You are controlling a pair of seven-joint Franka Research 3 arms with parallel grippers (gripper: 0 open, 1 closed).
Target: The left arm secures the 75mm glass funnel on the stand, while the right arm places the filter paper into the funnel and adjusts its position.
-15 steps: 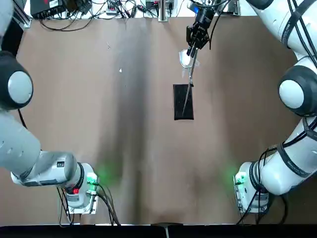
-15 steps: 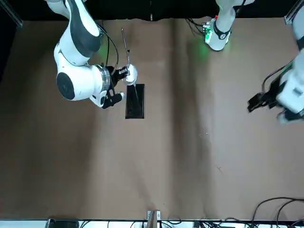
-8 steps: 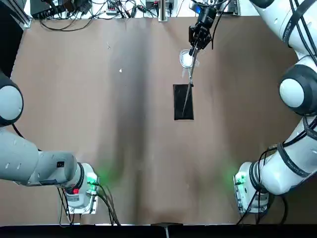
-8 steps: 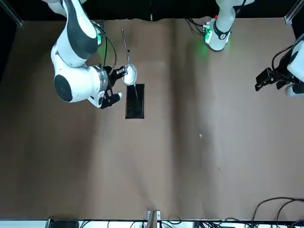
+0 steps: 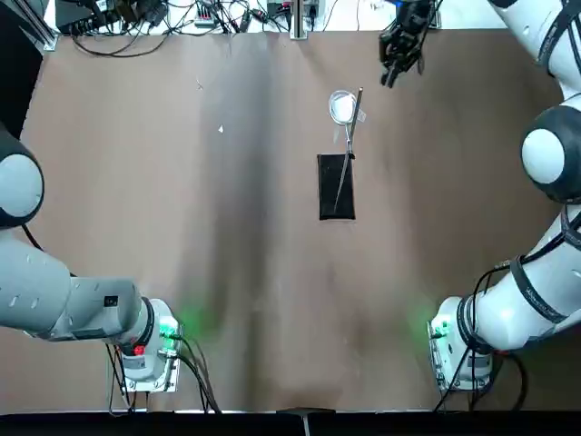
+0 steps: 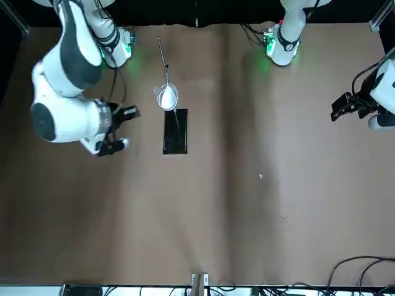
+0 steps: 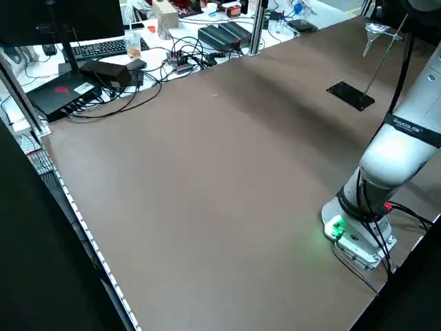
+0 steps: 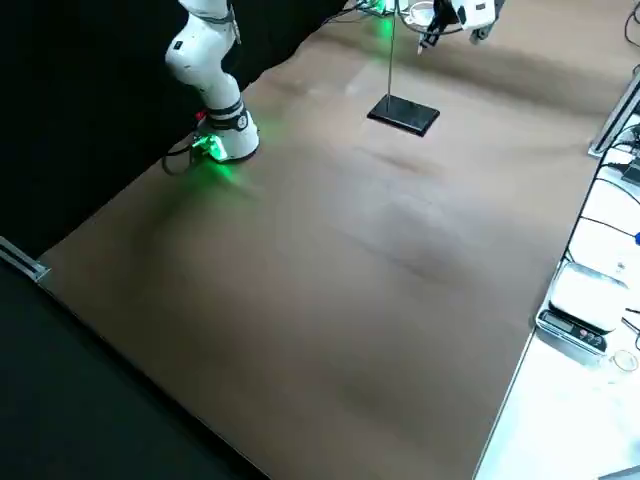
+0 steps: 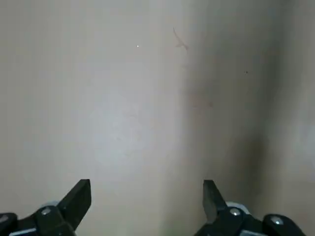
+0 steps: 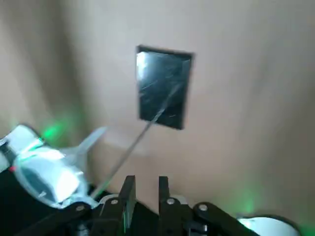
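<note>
Just one funnel (image 5: 342, 107), one stand (image 5: 335, 186), two grippers.

Stand (image 7: 351, 95) with funnel (image 7: 373, 31) on the far brown table (image 7: 207, 179), right arm nearby.

My brown counter (image 5: 227, 227) stretches wide. Beyond its far edge lie tangled black cables (image 7: 148, 79), a keyboard (image 7: 103, 48) and a metal post (image 7: 257, 27); a small scale (image 8: 575, 320) sits off its side.
</note>
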